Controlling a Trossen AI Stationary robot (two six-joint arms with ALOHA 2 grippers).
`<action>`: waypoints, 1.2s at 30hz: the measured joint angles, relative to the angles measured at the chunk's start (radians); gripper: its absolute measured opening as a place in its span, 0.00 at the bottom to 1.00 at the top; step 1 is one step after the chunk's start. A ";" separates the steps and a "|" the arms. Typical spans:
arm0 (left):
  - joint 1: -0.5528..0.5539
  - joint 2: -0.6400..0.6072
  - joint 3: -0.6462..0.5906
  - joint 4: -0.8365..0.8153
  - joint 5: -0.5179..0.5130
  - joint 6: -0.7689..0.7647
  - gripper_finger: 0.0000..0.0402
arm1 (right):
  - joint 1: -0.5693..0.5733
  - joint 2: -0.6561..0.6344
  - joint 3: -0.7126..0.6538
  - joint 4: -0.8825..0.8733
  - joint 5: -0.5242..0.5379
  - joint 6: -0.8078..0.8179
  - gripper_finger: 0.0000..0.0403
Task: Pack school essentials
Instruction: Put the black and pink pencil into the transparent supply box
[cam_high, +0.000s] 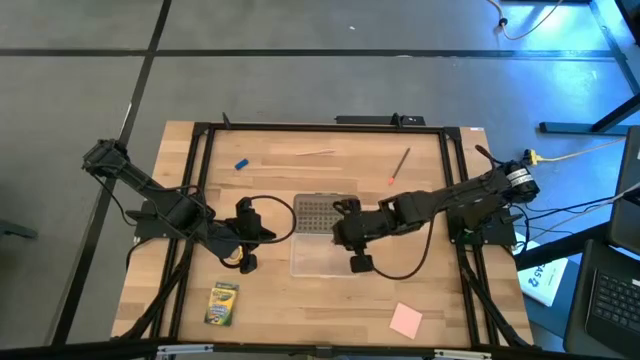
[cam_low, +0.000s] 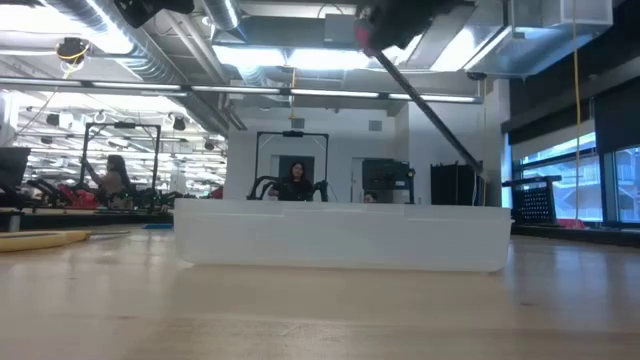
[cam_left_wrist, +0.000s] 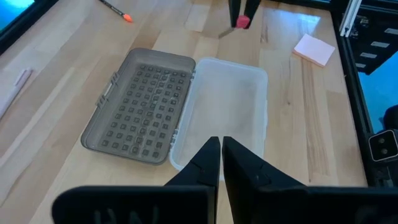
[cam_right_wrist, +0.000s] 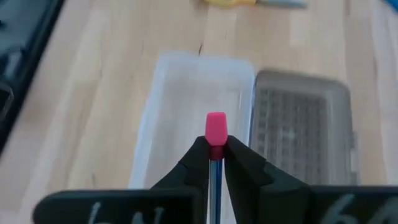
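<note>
From above, the right gripper (cam_high: 345, 233) hangs over the clear case (cam_high: 322, 253) in the middle of the wooden counter (cam_high: 300, 310), with the grey perforated lid (cam_high: 316, 213) lying open against the case, and the left gripper (cam_high: 262, 228) waits just to the other side of that lid. The crayon box (cam_high: 222, 303) lies near the left gripper toward the counter's front edge, the pink sticky-note pad (cam_high: 406, 320) lies toward the front edge on the right gripper's side, and the blue eraser (cam_high: 241, 163), the pale stick (cam_high: 314, 154) and a reddish pencil (cam_high: 400, 165) lie well beyond both grippers near the far edge. At counter height the case (cam_low: 343, 237) stands on the boards while the right arm comes down from above carrying a thin pencil with a pink cap (cam_low: 366, 33), and people sit in the room behind. Past the left gripper (cam_left_wrist: 221, 149), its jaws pressed together on nothing, lie the lid (cam_left_wrist: 142, 107), the case (cam_left_wrist: 225, 107), the pad (cam_left_wrist: 315, 50) and an orange-tipped pencil (cam_left_wrist: 117, 10). The right gripper (cam_right_wrist: 215, 152) has its jaws clamped on a blue-shafted pencil whose pink cap (cam_right_wrist: 216, 129) stands above the case (cam_right_wrist: 194, 112), with the yellow-handled scissors (cam_right_wrist: 231, 2) far beyond.
</note>
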 joint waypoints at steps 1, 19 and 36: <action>0.000 0.000 0.000 0.000 0.000 0.000 0.03 | -0.002 0.000 0.001 0.010 0.000 0.000 0.10; 0.000 0.000 0.000 -0.016 0.000 0.000 0.03 | -0.035 0.169 0.002 0.225 -0.020 -0.052 0.10; 0.000 0.001 0.000 -0.031 0.000 0.000 0.03 | -0.066 0.206 0.002 0.096 0.018 -0.001 0.10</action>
